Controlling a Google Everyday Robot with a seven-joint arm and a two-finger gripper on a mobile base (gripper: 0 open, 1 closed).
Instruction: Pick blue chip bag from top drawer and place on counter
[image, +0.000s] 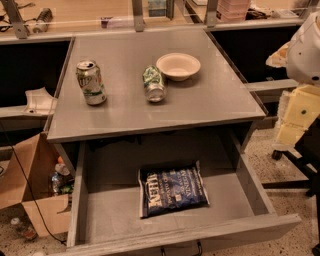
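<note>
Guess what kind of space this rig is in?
Probably a lab or office test area, not a home: a tan workbench with metal posts behind the counter, a cardboard box of bottles on the speckled floor, a chair base at right. The gripper is at the right edge.

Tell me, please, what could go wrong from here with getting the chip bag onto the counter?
The bag lies flat in the drawer, so the gripper, out at the right edge, may slip off it. Lifting, it could catch the counter lip above. The lying can might roll if nudged; the upright can could topple.
</note>
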